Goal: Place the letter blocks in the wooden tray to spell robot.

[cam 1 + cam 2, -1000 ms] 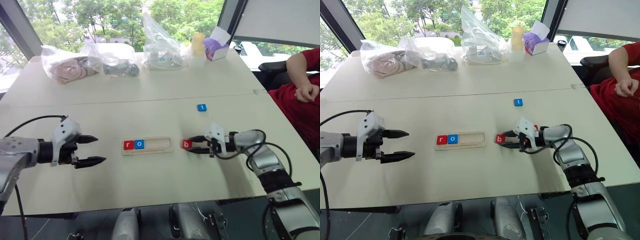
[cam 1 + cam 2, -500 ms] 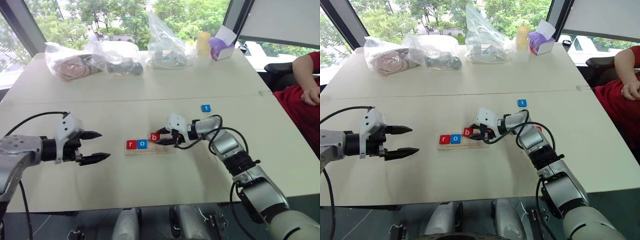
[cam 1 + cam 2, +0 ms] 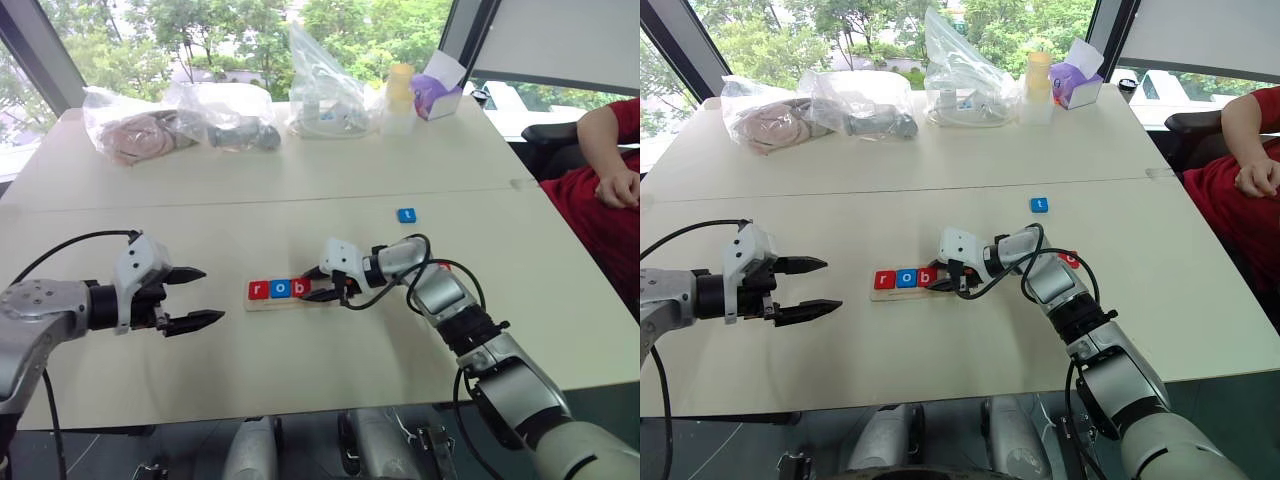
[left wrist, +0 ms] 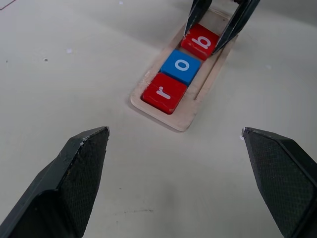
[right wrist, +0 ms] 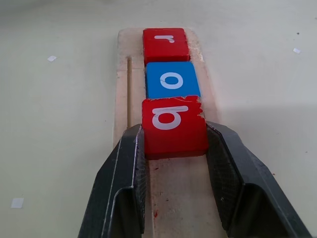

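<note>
Head camera, left eye: the wooden tray (image 3: 293, 298) lies lengthwise across the near half of the white table (image 3: 300, 180). Its left end holds a red r block (image 3: 259, 290), then a blue o block (image 3: 280, 289), then a red b block (image 3: 301, 288), each touching the next. The right gripper (image 3: 312, 285) reaches in from the right, low over the tray, its two black fingers closed on either side of the b block. The left gripper (image 3: 199, 297) hangs above the table to the left of the tray, well apart from it, fingers spread wide and holding nothing. A blue t block (image 3: 406, 215) lies alone on the table, beyond the tray and to its right.

Head camera, right eye: a small red piece (image 3: 1070, 258) shows just behind the right forearm; its letter cannot be read. Clear plastic bags (image 3: 820, 105) with contents sit along the far edge, beside a purple tissue box (image 3: 1076, 85). A person in a red sleeve (image 3: 1230, 190) sits at the right side of the table.

Left wrist: between the spread fingers (image 4: 67, 193), the tray runs away from the camera with r, o and b in a row. The other gripper's fingertips flank the b block at the far end.

Right wrist: the b block is pinched between both pads (image 5: 124, 178), seated in the tray and butted against the o block. The tray floor nearer the camera lies bare.
</note>
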